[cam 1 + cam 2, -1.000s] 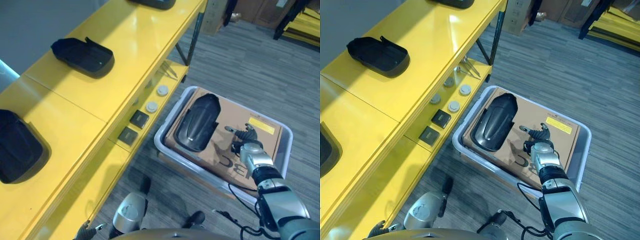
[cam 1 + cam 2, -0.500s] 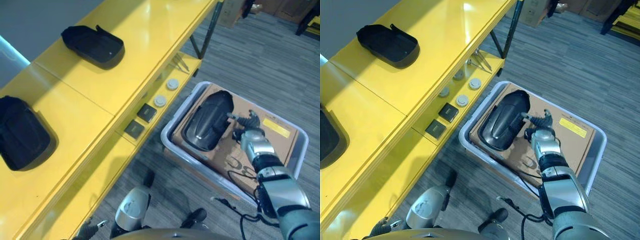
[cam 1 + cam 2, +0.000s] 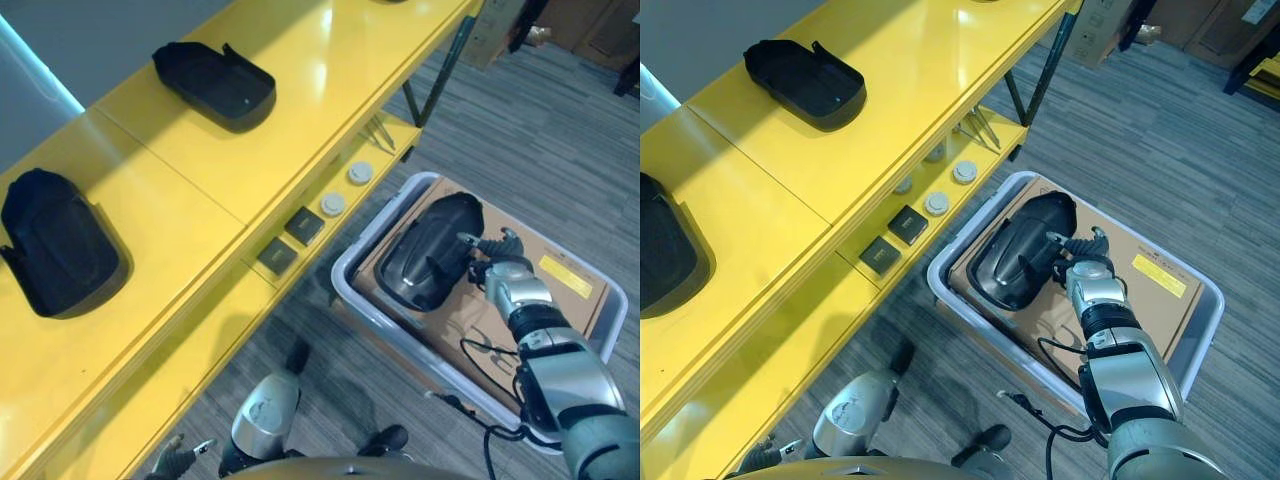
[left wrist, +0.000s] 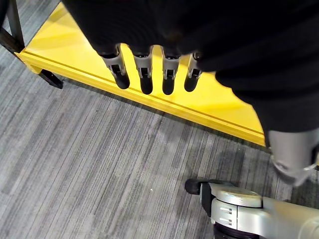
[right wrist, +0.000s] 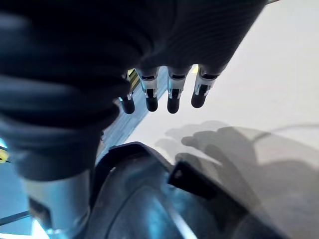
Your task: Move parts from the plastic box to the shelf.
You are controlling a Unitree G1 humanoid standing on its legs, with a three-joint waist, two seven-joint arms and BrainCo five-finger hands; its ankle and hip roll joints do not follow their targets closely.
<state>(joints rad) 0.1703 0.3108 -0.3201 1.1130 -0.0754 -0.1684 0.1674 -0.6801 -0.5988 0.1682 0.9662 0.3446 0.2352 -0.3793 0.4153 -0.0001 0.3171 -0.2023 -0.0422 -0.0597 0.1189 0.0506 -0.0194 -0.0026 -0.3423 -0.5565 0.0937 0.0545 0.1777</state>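
A black moulded part (image 3: 425, 252) lies in the grey plastic box (image 3: 347, 283) on the floor, resting on a sheet of cardboard (image 3: 565, 290). My right hand (image 3: 492, 256) hovers at the part's right edge, open, with its fingers (image 5: 170, 97) straight and spread above the cardboard beside the part and only the thumb over the part (image 5: 149, 199); whether they touch it is not clear. Two more black parts (image 3: 215, 85) (image 3: 60, 255) sit on top of the yellow shelf (image 3: 300, 120). My left hand (image 4: 145, 79) hangs low beside the shelf's bottom edge, fingers relaxed and holding nothing.
On the shelf's lower level lie white round discs (image 3: 333, 205), two small black squares (image 3: 303, 226) and thin metal pieces (image 3: 380, 135). The box stands close to the shelf's front. Grey carpet floor (image 3: 560, 130) stretches behind and to the right.
My right hand has moved left across the cardboard from the box's middle to the black part's right edge. The camera has shifted, bringing more of the shelf top into view.
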